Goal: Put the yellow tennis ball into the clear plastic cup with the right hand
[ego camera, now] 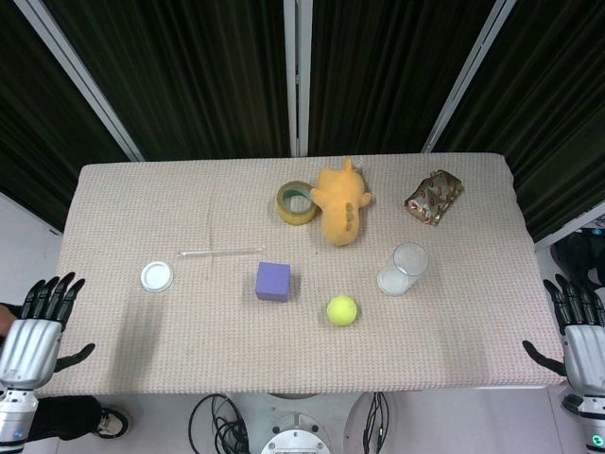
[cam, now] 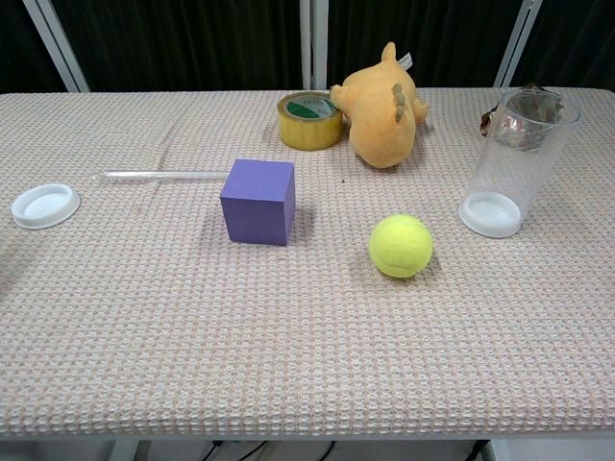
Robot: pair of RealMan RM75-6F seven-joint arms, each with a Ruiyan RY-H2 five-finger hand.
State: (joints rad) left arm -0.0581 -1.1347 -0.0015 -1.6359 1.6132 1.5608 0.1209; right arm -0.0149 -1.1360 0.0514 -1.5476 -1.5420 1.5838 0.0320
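Near front edge, yellow tennis ball [ego camera: 342, 309], clear plastic cup [ego camera: 404, 269] upright

My left hand [ego camera: 33, 326] and right hand [ego camera: 579, 331] sat partly cut off by the head view's edges, and the chest view missed both. The cup [cam: 514, 158] partly hid the foil packet [cam: 500, 120] there.

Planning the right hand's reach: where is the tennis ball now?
The tennis ball lies on the table's near-right part, between the purple cube and the clear plastic cup.
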